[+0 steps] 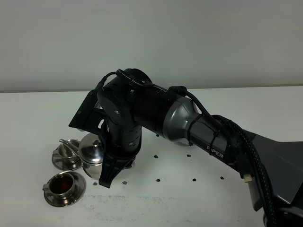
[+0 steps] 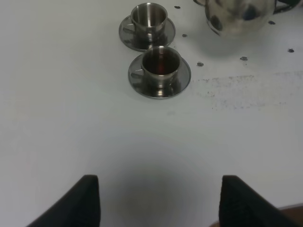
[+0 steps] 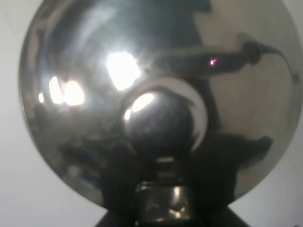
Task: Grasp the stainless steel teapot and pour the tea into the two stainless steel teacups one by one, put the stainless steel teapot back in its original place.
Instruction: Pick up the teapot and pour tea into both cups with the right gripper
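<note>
White table (image 1: 38, 109), teapot (image 1: 92, 150), "PIPER" lettering (image 1: 215, 150) on right arm (image 1: 156, 113)

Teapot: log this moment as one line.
right end effector: shut on teapot | front cup: tea | back cup: looks empty | left end effector: open

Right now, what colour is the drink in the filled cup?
Dark reddish-brown; the tea shows best in the left wrist view.
</note>
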Robot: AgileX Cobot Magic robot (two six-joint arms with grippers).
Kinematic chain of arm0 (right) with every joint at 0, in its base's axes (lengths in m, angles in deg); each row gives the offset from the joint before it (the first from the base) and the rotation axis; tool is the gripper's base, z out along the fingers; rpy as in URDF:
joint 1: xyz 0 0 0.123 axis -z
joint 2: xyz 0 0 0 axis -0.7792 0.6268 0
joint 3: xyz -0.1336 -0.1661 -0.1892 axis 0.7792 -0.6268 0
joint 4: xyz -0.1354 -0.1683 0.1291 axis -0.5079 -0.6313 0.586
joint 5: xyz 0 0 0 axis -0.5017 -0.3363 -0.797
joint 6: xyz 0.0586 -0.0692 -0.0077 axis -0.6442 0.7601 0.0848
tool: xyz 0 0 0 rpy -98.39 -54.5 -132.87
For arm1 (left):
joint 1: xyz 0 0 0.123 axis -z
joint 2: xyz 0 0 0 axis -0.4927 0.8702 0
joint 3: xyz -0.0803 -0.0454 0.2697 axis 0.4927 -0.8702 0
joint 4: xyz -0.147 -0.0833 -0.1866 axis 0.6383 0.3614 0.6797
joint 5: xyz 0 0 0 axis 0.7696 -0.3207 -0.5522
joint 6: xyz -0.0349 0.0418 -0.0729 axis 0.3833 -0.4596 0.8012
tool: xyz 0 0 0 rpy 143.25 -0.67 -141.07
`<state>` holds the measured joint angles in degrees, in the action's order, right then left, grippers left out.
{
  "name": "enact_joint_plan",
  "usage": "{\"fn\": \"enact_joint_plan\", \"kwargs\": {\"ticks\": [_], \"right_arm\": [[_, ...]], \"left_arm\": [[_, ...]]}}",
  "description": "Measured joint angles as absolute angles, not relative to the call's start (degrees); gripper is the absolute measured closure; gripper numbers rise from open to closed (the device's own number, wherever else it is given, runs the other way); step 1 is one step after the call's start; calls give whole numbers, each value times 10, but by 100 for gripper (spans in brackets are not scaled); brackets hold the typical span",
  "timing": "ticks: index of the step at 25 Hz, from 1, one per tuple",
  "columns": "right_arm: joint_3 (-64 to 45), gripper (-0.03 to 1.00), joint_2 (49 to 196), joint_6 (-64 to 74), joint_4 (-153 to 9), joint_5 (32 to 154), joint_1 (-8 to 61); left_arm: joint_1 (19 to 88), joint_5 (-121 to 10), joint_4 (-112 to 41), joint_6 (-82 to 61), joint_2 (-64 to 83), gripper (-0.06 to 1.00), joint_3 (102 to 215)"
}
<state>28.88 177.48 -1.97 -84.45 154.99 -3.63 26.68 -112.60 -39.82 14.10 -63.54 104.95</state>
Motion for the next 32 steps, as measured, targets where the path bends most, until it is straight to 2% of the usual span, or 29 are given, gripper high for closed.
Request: {"fn": "enact_joint_plan", "kwargs": {"ticks": [15,32], "right_arm": [[181,79,1777,-62,-773,1517,-24],[175,79,1789,-62,-767,1492,-20]], "left_arm": [[267,-1126,-398,141,-635,40,1049],[267,-1126,-398,141,-635,40,1049]]}}
